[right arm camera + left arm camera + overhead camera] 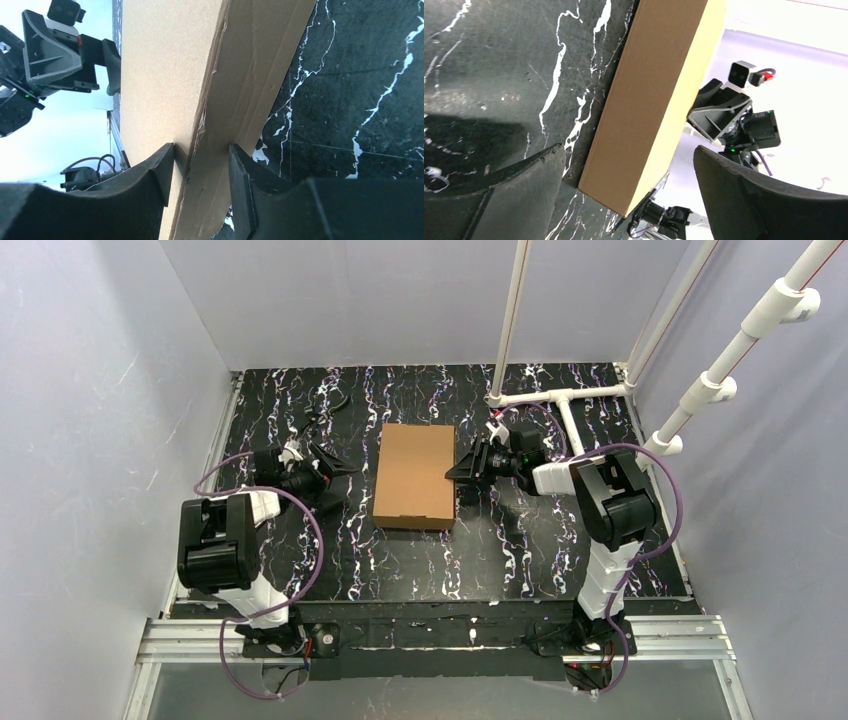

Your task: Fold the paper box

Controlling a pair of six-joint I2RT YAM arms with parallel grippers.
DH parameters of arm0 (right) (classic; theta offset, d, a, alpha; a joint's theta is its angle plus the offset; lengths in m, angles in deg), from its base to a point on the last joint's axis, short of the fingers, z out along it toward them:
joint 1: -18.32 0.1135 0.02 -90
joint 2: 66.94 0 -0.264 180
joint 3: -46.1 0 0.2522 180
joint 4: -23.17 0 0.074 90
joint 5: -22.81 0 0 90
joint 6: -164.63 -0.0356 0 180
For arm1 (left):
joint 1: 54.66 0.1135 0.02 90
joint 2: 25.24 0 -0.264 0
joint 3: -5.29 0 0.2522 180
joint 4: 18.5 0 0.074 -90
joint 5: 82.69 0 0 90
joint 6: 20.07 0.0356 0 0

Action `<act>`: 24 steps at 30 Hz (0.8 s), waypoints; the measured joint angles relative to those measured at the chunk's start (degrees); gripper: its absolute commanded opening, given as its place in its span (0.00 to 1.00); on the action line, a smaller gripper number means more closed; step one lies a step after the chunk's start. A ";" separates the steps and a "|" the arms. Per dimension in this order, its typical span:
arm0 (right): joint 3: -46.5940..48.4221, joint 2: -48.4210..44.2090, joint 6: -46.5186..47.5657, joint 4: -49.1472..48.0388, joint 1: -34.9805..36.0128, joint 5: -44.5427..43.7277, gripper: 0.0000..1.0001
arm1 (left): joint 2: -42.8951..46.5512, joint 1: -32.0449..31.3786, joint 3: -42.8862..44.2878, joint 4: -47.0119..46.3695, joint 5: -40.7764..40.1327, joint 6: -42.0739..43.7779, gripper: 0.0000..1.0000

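The paper box lies closed and flat in the middle of the black marbled table, a plain brown rectangle. My left gripper hovers just left of it, open, with a gap to the box's side. In the left wrist view the box's side wall stands ahead between the wide-spread fingers, touching neither. My right gripper is at the box's right edge. In the right wrist view its gripper is shut on the box, one finger on the top face, the other on the side wall.
A white pipe frame rises from the table's back right corner, close behind the right arm. A dark loose cable lies at the back left. Grey walls close in on three sides, and a metal rail runs along the near edge.
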State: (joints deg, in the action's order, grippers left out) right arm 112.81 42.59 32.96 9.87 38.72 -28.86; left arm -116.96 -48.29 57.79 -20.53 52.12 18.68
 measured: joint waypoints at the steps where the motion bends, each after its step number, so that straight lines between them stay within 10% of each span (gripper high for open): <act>1: -0.13 0.02 -0.22 -0.17 -0.24 0.35 0.40 | -0.57 -0.02 -0.35 -1.53 0.83 -0.92 0.98; 24: -0.52 0.50 -0.59 -1.81 -2.32 2.97 0.32 | -7.91 -14.21 -0.52 -10.23 0.55 -7.54 0.82</act>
State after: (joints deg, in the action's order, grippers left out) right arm 112.28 43.09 32.37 8.05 36.40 -25.89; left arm -124.87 -62.49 57.27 -30.76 52.67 11.14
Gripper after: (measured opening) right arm 0.392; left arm 0.826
